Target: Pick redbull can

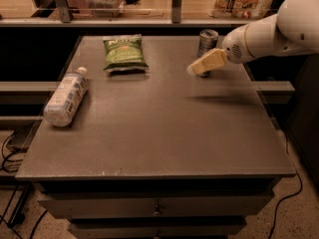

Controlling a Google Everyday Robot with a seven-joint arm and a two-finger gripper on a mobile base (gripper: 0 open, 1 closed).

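Note:
The redbull can (207, 40) stands upright at the far right of the table, a slim silver-blue can with a shiny rimmed top. My gripper (197, 68) hangs in front of the can's lower half and hides it. The cream-coloured fingers point left and down, well above the tabletop. The white arm (279, 29) reaches in from the upper right.
A green chip bag (124, 52) lies at the far middle of the grey table (159, 133). A clear plastic bottle with a white label (65, 97) lies on its side at the left edge. Shelves and boxes stand behind the table.

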